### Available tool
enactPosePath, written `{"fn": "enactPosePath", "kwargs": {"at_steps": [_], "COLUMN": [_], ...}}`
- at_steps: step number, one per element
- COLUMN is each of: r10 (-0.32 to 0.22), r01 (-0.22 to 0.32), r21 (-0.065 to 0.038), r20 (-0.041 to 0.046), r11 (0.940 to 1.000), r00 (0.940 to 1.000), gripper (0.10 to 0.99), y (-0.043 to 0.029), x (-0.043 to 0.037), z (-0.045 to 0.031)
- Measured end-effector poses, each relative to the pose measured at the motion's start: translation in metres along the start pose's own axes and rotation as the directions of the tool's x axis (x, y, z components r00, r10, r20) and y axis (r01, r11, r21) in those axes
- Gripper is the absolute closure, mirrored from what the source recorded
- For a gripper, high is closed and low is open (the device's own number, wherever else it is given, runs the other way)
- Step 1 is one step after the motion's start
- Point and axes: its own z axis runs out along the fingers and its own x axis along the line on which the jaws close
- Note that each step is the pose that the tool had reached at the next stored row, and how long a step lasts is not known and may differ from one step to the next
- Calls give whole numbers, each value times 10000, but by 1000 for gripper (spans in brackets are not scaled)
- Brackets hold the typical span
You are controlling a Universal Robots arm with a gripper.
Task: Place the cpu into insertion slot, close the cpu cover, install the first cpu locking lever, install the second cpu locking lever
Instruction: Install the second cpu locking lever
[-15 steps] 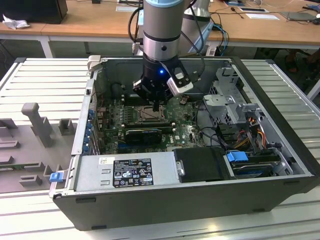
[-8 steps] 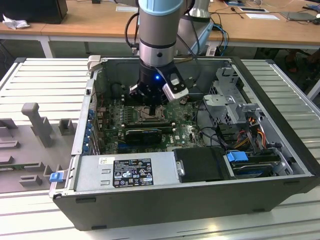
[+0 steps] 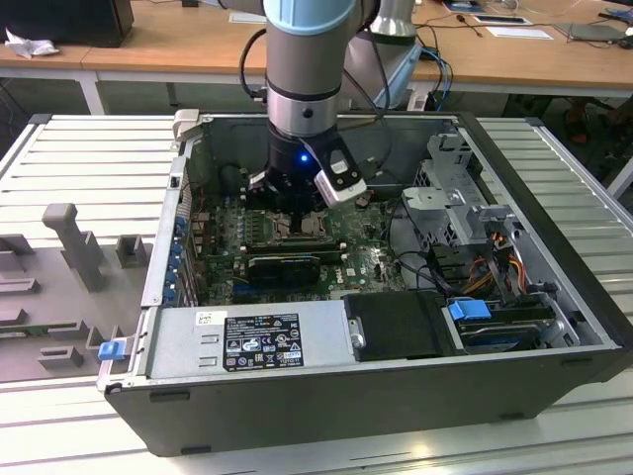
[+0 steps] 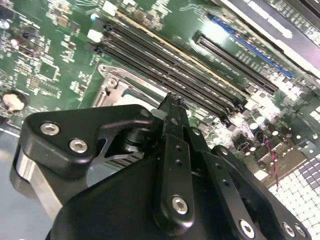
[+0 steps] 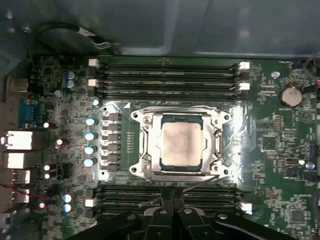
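Cpu [image 5: 181,145] lies seated in the slot [image 5: 145,167] with the cover [image 5: 216,145] apparently down around it. Tool [image 5: 172,202] hangs just beside the socket, fingers together, holding nothing, inside the case [image 3: 554,327].

Robotics lab or electronics workshop: opened desktop computer case [image 3: 396,396] lies on ribbed aluminium table [image 3: 89,158]; grey fixture tray [image 3: 59,287] beside it; wooden desks [image 3: 178,45] with cables behind.
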Motion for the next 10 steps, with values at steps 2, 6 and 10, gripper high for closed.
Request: {"fn": "enactPosePath", "kwargs": {"at_steps": [2,6,10], "r10": [-1,-1,-34], "r01": [1,1,34], "r21": [-9,-18,-45], "r20": [-1,0,-2], "r11": [10000,10000,10000], "r00": [10000,10000,10000], "gripper": [980,980,980], "y": [-3,-8,-12], "x": [30,37,64], "z": [36,117,187]}}
